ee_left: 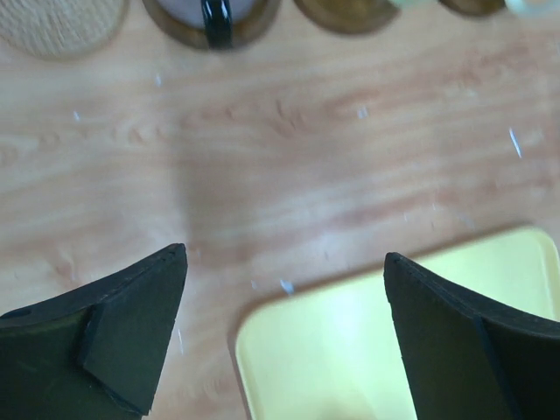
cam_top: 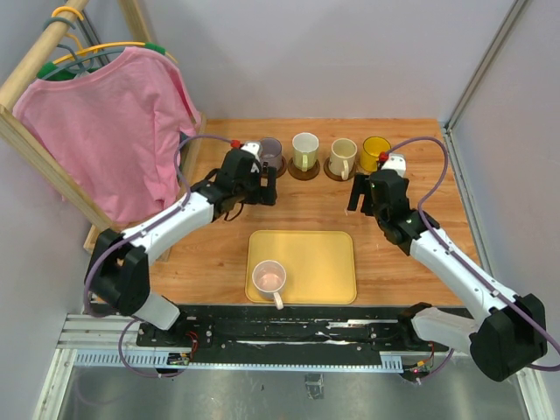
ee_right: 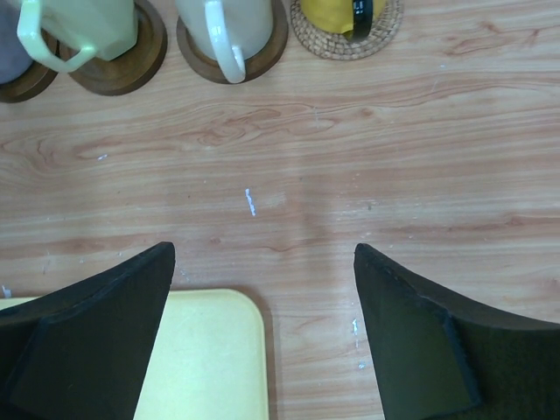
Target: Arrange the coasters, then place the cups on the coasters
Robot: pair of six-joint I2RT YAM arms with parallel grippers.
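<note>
Top view: four cups [cam_top: 304,150] on coasters [cam_top: 304,172] stand just beyond the left gripper [cam_top: 258,188] and right gripper [cam_top: 360,197]; the pink cup [cam_top: 269,277] waits on the tray [cam_top: 332,262], nearer the robot.
Left wrist: jaws wide apart and empty, with a bare woven coaster [ee_left: 52,22] ahead-left.
Right wrist: jaws apart, nothing held. One cup appears left to place.
</note>
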